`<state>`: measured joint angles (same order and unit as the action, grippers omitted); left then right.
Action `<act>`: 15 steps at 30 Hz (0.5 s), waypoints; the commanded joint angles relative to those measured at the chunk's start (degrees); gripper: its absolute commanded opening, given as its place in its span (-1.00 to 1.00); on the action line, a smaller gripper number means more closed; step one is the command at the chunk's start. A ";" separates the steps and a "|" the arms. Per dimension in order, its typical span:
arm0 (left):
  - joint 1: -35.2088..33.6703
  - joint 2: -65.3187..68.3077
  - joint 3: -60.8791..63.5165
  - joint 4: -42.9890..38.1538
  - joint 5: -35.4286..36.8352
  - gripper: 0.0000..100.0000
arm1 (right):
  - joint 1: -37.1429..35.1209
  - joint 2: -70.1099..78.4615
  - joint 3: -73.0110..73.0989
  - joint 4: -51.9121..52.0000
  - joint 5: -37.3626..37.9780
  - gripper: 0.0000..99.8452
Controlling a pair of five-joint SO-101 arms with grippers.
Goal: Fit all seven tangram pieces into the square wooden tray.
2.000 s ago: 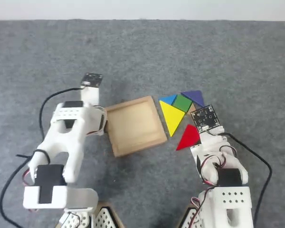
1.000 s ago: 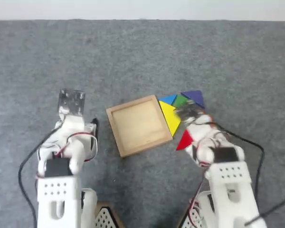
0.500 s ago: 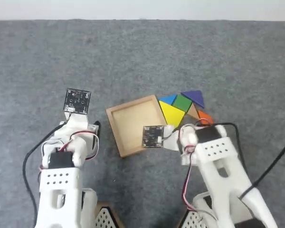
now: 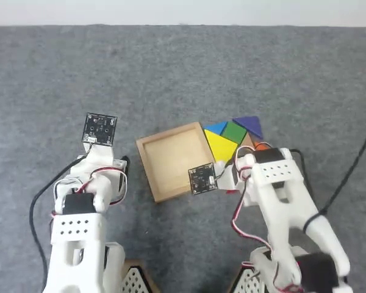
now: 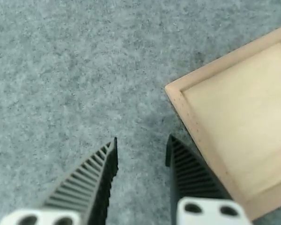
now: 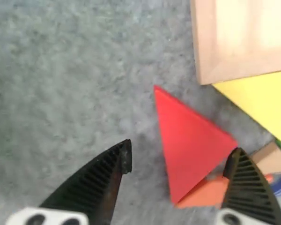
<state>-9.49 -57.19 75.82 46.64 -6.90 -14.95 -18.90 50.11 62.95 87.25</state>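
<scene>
While the square wooden tray [image 4: 171,160] lies bare at the centre of the high view, slightly askew on the grey felt mat [image 4: 171,67], none of the seven pieces is in it, so the task looks to be at its very start. The pieces cluster just right of the tray. A yellow triangle [image 4: 221,146] touches its right rim. A blue triangle [image 4: 215,128], a green square [image 4: 235,132] and a purple triangle [image 4: 249,126] lie above that. A tan wooden piece [image 4: 249,142] and an orange piece [image 4: 262,146] sit by the arm right of centre.

The right gripper [image 6: 180,157] hangs over the flat red triangle [image 6: 189,145] with its claw spread wide and empty. One finger is over bare mat and the other past the triangle's far corner, close to the orange piece. Whether the tips touch the mat cannot be told. The step in hand appears to be the pick of this red piece. The next move calls for coming down and closing on its thin edges without dragging the orange piece that meets its corner.

The left gripper [image 5: 142,143] hovers over the mat just beside a tray corner, its claw narrowly parted and empty. From there it could steady the tray.
</scene>
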 commanded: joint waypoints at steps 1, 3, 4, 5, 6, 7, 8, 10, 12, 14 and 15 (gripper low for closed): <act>0.09 0.18 -0.92 -1.14 -0.53 -0.66 | 0.84 2.86 -3.08 -3.47 2.02 -0.34; 0.09 0.18 -0.92 -1.14 -0.53 -0.66 | 0.84 5.05 -3.25 -4.09 2.46 -0.34; 0.09 0.18 -0.92 -1.14 -0.53 -0.66 | 0.84 5.85 -3.43 -4.79 2.46 -0.34; 0.09 0.18 -0.92 -1.14 -0.53 -0.66 | 1.01 6.55 -3.60 -5.49 2.46 -0.34; 0.09 0.18 -0.92 -1.14 -0.53 -0.66 | 1.63 7.16 -3.96 -5.85 2.46 -0.34; 0.09 0.18 -0.92 -1.14 -0.53 -0.66 | 2.24 7.78 -4.48 -5.93 2.46 -0.34; 0.09 0.18 -0.92 -1.14 -0.53 -0.66 | 2.68 8.31 -5.19 -5.93 2.46 -0.34; 0.09 0.18 -0.92 -1.14 -0.53 -0.66 | 3.56 8.92 -6.07 -5.93 2.46 -0.34; 0.09 0.18 -0.92 -1.14 -0.53 -0.66 | 4.70 8.75 -7.12 -5.67 2.46 -0.34; 0.09 0.18 -0.92 -1.14 -0.53 -0.66 | 5.49 8.04 -8.00 -5.49 2.46 -0.34; 0.09 0.18 -0.92 -1.14 -0.53 -0.66 | 5.49 7.78 -8.09 -5.58 2.46 -0.34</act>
<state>-9.49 -57.19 75.82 46.64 -6.90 -10.55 -9.67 45.10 57.67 88.92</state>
